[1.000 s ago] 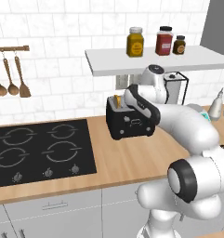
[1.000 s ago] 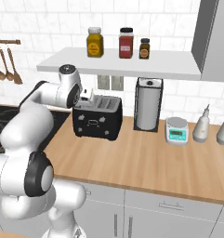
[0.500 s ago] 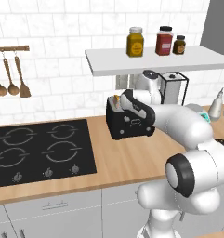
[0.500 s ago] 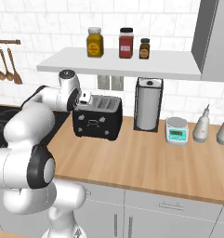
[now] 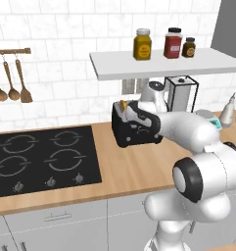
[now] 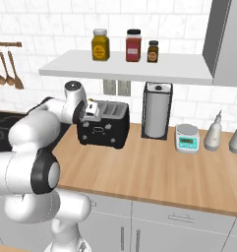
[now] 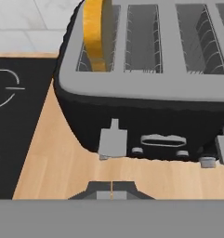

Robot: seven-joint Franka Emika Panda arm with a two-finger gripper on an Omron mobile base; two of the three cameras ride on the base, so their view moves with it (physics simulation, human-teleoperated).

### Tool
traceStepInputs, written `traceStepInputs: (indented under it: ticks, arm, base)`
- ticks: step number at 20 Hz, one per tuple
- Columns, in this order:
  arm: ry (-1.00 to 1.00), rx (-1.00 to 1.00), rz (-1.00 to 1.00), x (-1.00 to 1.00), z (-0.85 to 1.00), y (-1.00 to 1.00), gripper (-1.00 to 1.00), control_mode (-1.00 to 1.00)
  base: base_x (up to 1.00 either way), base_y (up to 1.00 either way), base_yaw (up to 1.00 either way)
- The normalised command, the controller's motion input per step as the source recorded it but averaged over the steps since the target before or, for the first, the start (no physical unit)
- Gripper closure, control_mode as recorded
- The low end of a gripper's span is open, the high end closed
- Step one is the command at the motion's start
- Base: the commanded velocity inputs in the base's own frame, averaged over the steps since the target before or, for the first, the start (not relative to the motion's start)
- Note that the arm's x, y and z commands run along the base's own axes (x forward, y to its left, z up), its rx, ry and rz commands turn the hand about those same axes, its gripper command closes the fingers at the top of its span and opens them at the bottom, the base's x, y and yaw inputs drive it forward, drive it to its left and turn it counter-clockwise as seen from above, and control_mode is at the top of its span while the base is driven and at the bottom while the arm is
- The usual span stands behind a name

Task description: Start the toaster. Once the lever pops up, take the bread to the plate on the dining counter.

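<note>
On the far left wall of the left base view hang wooden spoons [image 5: 11, 86], and below them the black hob [image 5: 38, 159] is set into the wooden tabletop [image 5: 134, 171]. To the right of the hob stands the black toaster [image 5: 131, 132], close to the tiled wall, with the bread [image 5: 122, 105] standing upright in a slot at its left end, its golden crust rising above the silvery top. The gripper [image 7: 112, 185] is clenched, its two fingertips pressed together with nothing between them. In the hand view it sits low in front of the toaster's front face, just below the grey lever tab [image 7: 113, 142] on the left side of that face; whether it touches the tab cannot be told. Further right on the tabletop in the right base view come a paper towel holder [image 6: 157, 112], a small kitchen scale [image 6: 187, 138] and two pale bottles [image 6: 213, 133]. On the shelf [image 6: 125, 69] above stand three jars [image 6: 133, 45].
</note>
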Motion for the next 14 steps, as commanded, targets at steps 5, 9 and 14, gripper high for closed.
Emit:
traceStepInputs:
  ticks: [5, 9, 14]
  arm:
    - [0.00, 0.00, 0.00, 0.18, -0.16, 0.00, 1.00, -1.00]
    - [0.00, 0.00, 0.00, 0.24, -0.11, 0.00, 1.00, -1.00]
    - [0.00, 0.00, 0.00, 0.22, -0.18, 0.00, 1.00, -1.00]
  base:
    - [0.00, 0.00, 0.00]
    - [0.00, 0.00, 0.00]
    - [0.00, 0.00, 0.00]
